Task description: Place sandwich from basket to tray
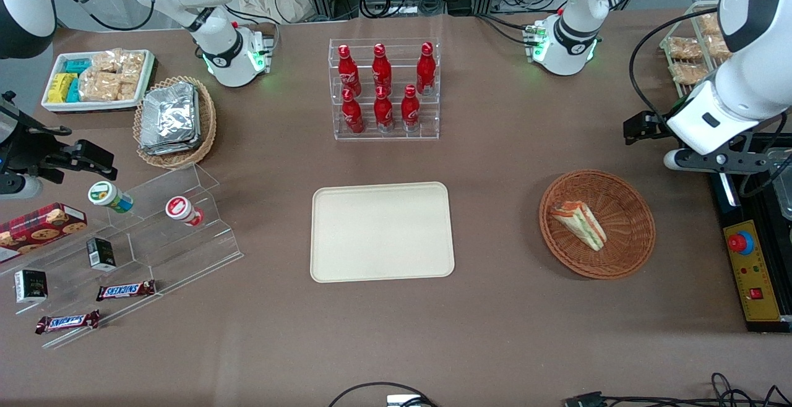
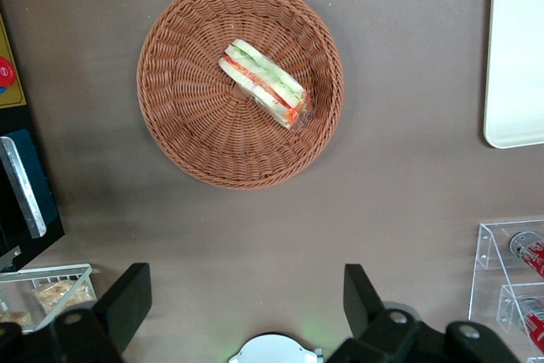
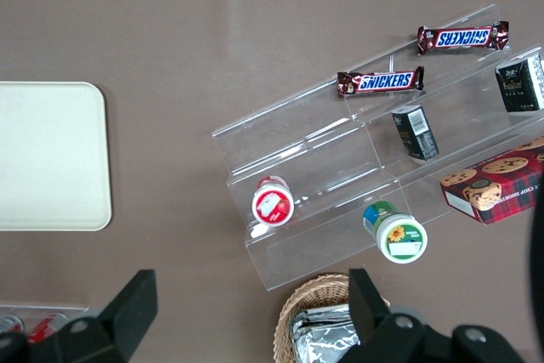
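Brown cloth-covered table (image 1: pixel 495 333) under tray (image 1: pixel 382 232), basket (image 1: pixel 625 252), sandwich (image 1: pixel 578 224); gripper (image 2: pixel 246 308) spread, aloft.

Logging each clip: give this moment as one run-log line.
sandwich: in basket | tray: bare | gripper: open, above table, clear of basket | stage: pre-grasp

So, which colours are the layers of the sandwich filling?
Orange-red and green between white bread; the sandwich shows best in the left wrist view.
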`<state>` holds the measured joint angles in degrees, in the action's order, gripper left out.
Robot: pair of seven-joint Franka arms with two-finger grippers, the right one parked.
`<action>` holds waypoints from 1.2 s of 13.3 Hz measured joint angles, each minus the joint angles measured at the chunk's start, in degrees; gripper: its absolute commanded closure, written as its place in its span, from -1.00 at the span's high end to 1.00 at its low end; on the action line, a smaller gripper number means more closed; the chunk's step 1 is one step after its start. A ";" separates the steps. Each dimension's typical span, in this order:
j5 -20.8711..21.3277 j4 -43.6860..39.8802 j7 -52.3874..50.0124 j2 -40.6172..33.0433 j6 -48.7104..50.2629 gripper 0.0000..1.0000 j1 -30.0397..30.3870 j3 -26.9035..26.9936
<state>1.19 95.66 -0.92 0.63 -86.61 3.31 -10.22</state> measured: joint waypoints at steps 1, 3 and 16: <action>0.00 0.00 0.00 0.01 0.00 1.00 0.00 0.00; 0.00 0.00 -0.02 0.04 0.00 1.00 0.00 0.00; -2.52 1.06 -29.56 14.21 -5.99 1.00 2.98 0.29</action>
<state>-1.33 96.72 -30.48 14.84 -92.60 6.30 -9.92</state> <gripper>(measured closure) 0.000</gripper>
